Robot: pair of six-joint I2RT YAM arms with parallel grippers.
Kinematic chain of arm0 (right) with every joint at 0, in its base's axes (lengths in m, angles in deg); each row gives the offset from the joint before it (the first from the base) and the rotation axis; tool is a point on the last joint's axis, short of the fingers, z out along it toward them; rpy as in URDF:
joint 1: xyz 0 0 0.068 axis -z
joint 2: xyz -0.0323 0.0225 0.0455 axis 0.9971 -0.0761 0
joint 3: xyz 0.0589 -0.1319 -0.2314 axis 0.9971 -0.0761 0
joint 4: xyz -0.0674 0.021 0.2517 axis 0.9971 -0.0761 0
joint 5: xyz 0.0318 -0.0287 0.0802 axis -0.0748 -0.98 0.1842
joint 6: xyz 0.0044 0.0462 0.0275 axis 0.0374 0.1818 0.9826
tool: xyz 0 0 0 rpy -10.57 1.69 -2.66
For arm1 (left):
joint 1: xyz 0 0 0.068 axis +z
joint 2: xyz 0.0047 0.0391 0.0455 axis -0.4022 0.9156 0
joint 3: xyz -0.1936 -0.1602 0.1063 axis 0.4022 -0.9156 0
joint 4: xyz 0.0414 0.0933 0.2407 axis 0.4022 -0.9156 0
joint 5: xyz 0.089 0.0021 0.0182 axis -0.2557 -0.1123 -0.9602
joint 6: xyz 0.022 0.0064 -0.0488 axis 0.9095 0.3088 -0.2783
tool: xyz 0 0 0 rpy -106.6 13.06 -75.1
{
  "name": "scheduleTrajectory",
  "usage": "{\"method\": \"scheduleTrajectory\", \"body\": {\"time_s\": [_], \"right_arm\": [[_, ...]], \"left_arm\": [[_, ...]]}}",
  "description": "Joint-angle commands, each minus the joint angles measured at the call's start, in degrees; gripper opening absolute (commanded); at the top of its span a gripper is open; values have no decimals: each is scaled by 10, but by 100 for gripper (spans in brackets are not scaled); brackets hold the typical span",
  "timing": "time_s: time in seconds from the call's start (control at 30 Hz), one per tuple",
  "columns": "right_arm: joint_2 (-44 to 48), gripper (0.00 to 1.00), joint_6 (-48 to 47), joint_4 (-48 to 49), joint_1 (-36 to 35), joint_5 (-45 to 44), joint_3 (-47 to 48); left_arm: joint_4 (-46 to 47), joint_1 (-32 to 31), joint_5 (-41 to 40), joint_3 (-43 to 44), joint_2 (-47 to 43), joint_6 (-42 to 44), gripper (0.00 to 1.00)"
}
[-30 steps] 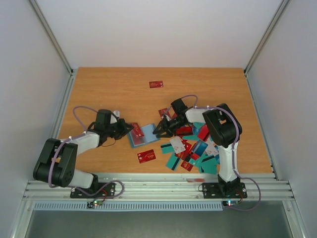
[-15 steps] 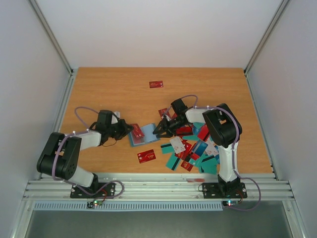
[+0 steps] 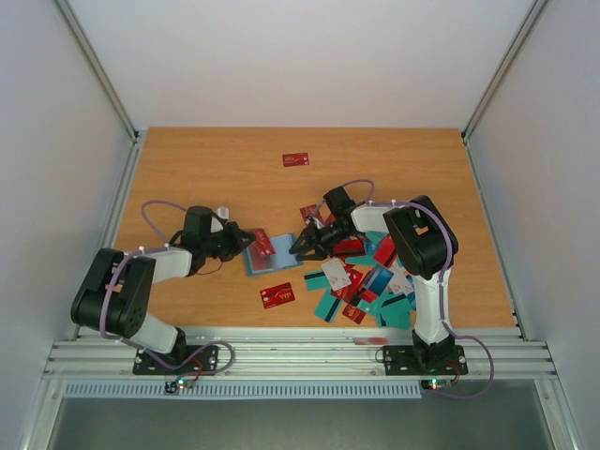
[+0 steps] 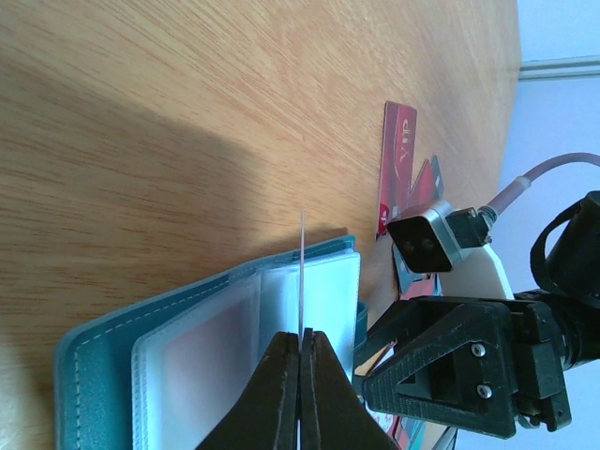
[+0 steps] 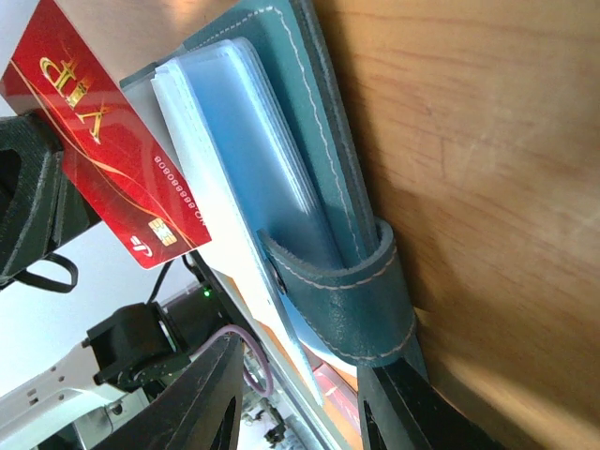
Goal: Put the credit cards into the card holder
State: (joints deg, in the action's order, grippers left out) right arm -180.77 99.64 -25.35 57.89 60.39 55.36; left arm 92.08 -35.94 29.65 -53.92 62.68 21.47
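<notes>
A wooden table (image 3: pixel 216 169) with a warm orange-brown grain fills the middle of the scene. Beyond the table's far edge stands a plain white back wall (image 3: pixel 300 56). A white left panel (image 3: pixel 47 141) and a white right panel (image 3: pixel 562 141) rise along the table's sides. Two slanted metal posts run up and outward from the table's far corners: a left post (image 3: pixel 98 70) and a right post (image 3: pixel 502 70). Against the table's near edge lies a band of ribbed aluminium rails (image 3: pixel 300 352). Nearer than the rails come a narrow slotted strip (image 3: pixel 244 387) and a flat grey surface (image 3: pixel 300 422).
</notes>
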Motion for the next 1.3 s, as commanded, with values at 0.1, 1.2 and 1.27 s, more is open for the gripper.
{"method": "scheduleTrajectory", "body": {"time_s": [0.1,1.2,1.27], "right_arm": [[-34,35,14,-48,-9,-23,-23],[-40,35,32,-20,-9,-13,-28],[-40,35,33,-19,-10,-14,-28]], "left_arm": [[59,2,10,-15,20,19,0],[90,-9,92,-20,80,-7,0],[67,-8,94,-17,71,1,0]]}}
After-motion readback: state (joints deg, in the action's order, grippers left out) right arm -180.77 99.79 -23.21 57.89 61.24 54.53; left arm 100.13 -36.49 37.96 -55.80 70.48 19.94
